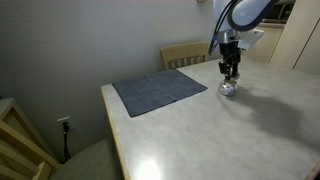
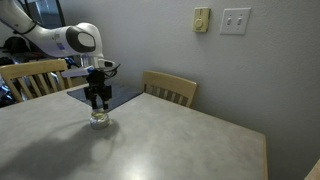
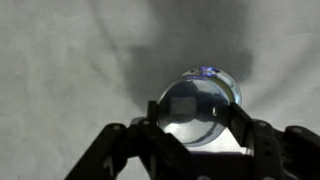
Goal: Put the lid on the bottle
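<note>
The bottle [image 1: 227,89] is a small clear, glinting jar standing on the pale table just beside the grey-blue mat [image 1: 158,90]; it also shows in an exterior view [image 2: 99,119]. My gripper [image 1: 230,69] [image 2: 97,101] hangs straight above it, fingers pointing down. In the wrist view my gripper [image 3: 192,108] is shut on the lid [image 3: 190,104], a round flat disc gripped at its two sides. The bottle's rim [image 3: 228,87] peeks out from behind the lid, a little off to one side.
A wooden chair [image 1: 185,53] [image 2: 170,88] stands at the table's far side and another one [image 2: 35,78] behind the arm. A wooden frame [image 1: 20,140] stands on the floor beside the table. The table edge [image 1: 112,130] is near the mat.
</note>
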